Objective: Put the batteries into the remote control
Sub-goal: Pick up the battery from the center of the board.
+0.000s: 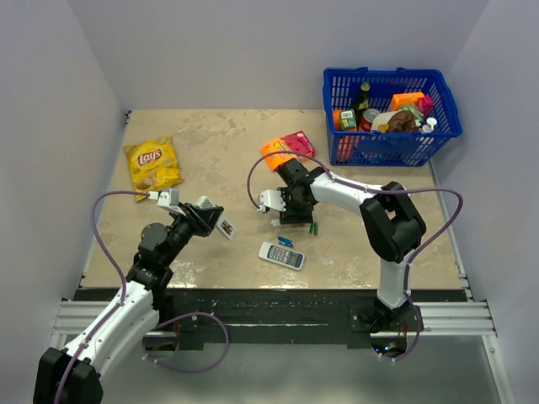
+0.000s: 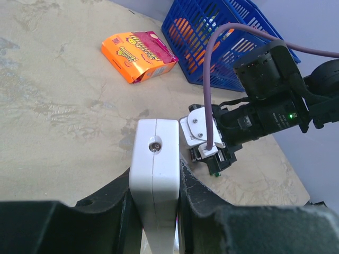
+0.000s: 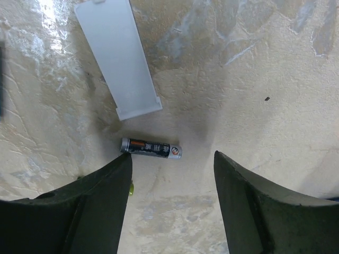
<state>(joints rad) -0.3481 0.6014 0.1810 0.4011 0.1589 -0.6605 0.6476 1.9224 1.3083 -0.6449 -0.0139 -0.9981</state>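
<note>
White remote control (image 2: 155, 159), seen end-on, pinched in left claw (image 2: 155, 182); right claw (image 3: 172, 161) spread over one dark, silver-ended battery (image 3: 151, 148) on counter (image 3: 254, 79).

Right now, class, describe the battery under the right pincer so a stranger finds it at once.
On the beige table, find the open right pincer. A battery lies flat under it, near a flat white cover. It alone is a dark cylinder, orange-banded.
</note>
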